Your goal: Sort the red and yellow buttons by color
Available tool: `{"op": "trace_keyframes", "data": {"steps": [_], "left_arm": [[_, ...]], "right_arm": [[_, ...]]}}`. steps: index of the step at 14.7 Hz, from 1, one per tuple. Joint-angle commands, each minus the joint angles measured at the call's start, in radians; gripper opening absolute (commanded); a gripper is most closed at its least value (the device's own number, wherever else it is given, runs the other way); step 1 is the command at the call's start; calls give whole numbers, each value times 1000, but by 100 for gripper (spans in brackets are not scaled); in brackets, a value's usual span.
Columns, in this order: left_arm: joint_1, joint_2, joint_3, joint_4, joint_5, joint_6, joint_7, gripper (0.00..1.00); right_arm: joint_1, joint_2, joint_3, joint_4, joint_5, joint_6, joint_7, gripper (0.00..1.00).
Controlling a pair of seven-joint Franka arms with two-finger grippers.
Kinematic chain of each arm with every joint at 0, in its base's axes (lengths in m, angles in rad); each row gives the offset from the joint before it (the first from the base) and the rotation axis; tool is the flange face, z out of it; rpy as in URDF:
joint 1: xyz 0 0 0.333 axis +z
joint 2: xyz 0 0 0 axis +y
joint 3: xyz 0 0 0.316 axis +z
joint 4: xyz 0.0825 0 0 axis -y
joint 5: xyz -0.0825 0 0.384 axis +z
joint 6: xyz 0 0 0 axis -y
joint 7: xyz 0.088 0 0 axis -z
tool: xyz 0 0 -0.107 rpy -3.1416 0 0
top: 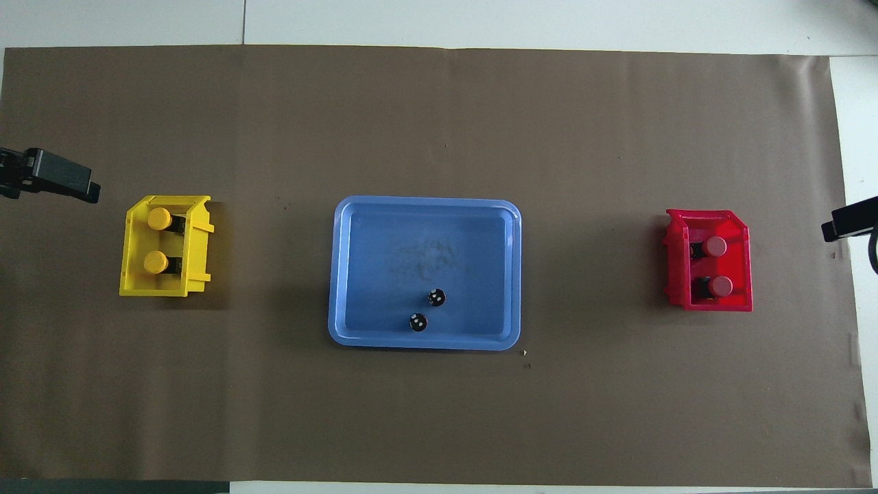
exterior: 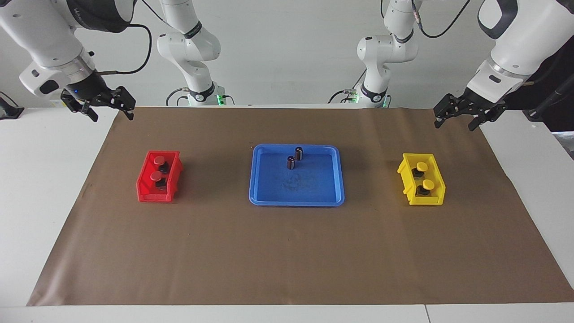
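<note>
Two red buttons (exterior: 159, 160) (exterior: 156, 176) sit in the red bin (exterior: 154, 195) toward the right arm's end of the table; they also show in the overhead view (top: 716, 246) (top: 721, 286). Two yellow buttons (exterior: 422, 166) (exterior: 428, 184) sit in the yellow bin (exterior: 426, 200) toward the left arm's end, and show in the overhead view (top: 159, 219) (top: 156, 261). My right gripper (exterior: 114, 117) hangs open and empty over the paper's edge at its own end. My left gripper (exterior: 453, 126) hangs open and empty over the paper's edge at its end.
A blue tray (exterior: 296, 197) lies in the middle between the bins and holds two dark capless cylinders (exterior: 298, 153) (exterior: 291, 162) near its edge closest to the robots. Brown paper (exterior: 287, 255) covers the table.
</note>
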Motion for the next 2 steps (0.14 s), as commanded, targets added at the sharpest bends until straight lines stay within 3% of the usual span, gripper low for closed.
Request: {"op": "trace_keyframes", "data": {"steps": [1, 2], "left_arm": [[-11, -2, 4, 12, 23, -13, -54, 100], [-11, -2, 4, 12, 25, -11, -46, 100]], "right_arm": [[-5, -1, 4, 9, 5, -23, 12, 100], [-5, -1, 6, 9, 5, -21, 12, 100]]}}
